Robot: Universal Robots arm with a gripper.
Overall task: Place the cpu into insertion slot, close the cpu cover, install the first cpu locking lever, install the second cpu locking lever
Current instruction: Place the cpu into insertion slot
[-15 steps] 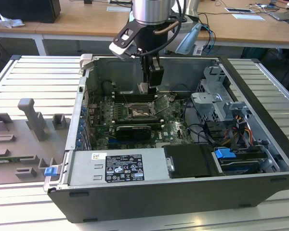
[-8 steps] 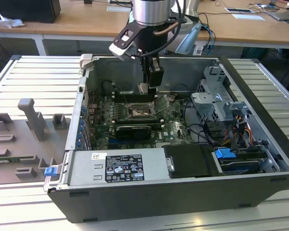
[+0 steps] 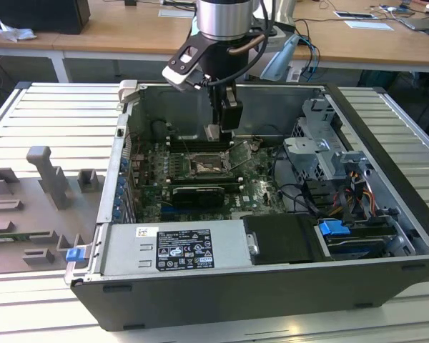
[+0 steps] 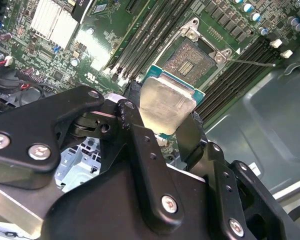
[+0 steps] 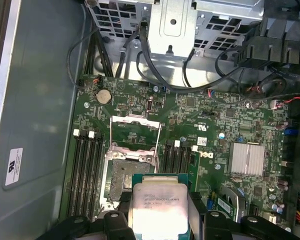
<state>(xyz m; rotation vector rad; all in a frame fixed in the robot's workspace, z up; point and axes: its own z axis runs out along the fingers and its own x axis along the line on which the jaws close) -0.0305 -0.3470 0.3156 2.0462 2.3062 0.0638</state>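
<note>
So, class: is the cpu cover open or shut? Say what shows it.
Open. The cpu cover stands swung up off the insertion slot, whose contacts lie bare; the gripper holds the cpu clear of it.

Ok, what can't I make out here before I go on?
- Underside of the cpu, held in the gripper: turned away in both wrist views.
- Near part of the insertion slot: covered by the cpu in the first wrist view.
- Height of the cpu above the slot: hard to judge exactly in the exterior view.

Black hand (image 4: 165, 112), silver screws (image 4: 170, 203), grey wrist (image 3: 225, 18)
</note>
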